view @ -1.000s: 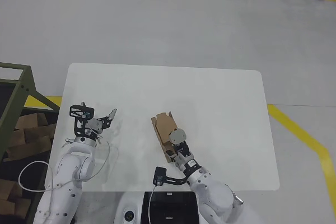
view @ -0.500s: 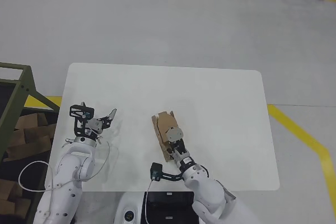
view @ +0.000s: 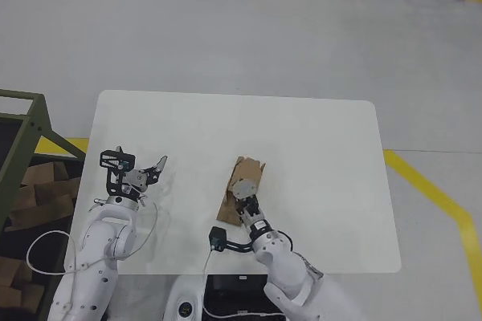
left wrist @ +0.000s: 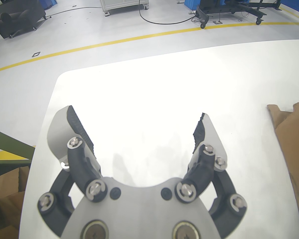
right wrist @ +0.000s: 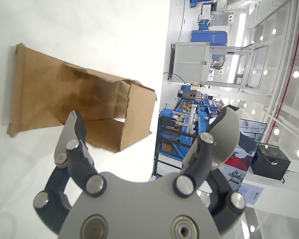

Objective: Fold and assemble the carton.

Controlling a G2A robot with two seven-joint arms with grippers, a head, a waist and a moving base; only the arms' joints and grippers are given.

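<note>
handling this carton (view: 251, 170) calls for a light touch. it looks like thin brown cardboard, light enough to skid on the smooth table (view: 305, 128). each panel should be stiff but ready to bend at the creases, and the ragged flap edges would likely crumple under a hard squeeze. it sits near the middle of the table, a little toward the robot's edge, partly opened into a sleeve with one end raised. your right gripper (right wrist: 152, 113) hangs over it with fingers spread wide, pinching nothing. one finger sits just at the raised wall, and whether it touches is unclear. your left gripper (left wrist: 137, 115) hovers near the table's left edge, well apart from the carton, fingers also spread and empty. take hold across a flat wall beside a crease, not on a loose flap, and pin the lying panel with the left gripper.
</note>
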